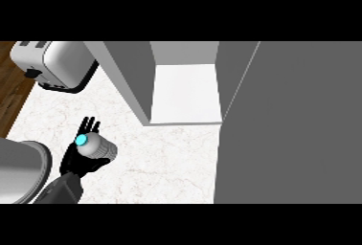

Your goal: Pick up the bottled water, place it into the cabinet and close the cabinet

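Observation:
The bottled water stands on the marble counter at the lower left, seen from above, with a cyan cap and a pale body. My left hand is right against its left side. The fingers point straight up past the cap, and the thumb reaches under the bottle's near side. The hand is open. The cabinet is up and to the right of the bottle, with its white shelf bare. Its grey door stands open and fills the right side of the view. My right hand is out of sight.
A silver toaster sits at the back left of the counter. A large grey rounded object lies at the lower left edge beside my forearm. Wooden floor shows past the counter's left edge.

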### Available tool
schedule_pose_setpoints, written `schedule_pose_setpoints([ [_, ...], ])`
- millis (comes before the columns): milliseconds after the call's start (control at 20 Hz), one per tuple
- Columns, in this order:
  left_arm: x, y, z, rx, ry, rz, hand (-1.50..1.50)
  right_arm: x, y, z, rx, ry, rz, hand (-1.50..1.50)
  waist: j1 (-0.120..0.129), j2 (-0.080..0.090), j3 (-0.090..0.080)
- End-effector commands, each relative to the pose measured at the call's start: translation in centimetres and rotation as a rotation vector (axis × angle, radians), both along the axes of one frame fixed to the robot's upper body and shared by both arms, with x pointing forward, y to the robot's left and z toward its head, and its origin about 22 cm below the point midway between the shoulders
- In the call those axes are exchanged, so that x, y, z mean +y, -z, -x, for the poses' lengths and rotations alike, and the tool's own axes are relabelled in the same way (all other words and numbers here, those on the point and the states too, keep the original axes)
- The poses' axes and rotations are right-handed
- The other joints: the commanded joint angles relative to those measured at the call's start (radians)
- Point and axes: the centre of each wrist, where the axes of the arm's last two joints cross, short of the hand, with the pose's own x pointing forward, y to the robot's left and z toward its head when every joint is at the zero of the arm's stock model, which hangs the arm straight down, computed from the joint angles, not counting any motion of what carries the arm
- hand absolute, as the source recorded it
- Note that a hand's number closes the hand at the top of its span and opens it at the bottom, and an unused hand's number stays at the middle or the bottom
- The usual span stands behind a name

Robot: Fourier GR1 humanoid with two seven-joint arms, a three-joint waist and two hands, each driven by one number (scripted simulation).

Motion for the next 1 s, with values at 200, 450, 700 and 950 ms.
schedule_pose_setpoints([
  [200, -2.3, 1.9, 1.9, -0.055, 0.113, 0.073, 1.50, -0.6, 0.0, -0.2, 0.003, 0.008, -0.012, -1.50, -0.002, 0.006, -0.011],
  [450, -4.9, 0.9, -0.7, -0.062, 0.099, 0.104, 1.50, -0.8, 1.5, 0.2, 0.015, 0.011, 0.020, -1.50, -0.002, 0.004, -0.011],
  [700, -4.9, 1.8, 0.9, -0.095, 0.086, 0.043, 1.50, 0.2, 0.0, 0.2, -0.003, 0.023, -0.005, -1.50, 0.001, 0.004, -0.011],
  [950, -0.4, 0.1, 0.2, -0.126, 0.057, -0.003, 1.50, 0.9, 0.1, 0.1, 0.008, 0.006, 0.016, -1.50, 0.002, 0.004, -0.011],
])
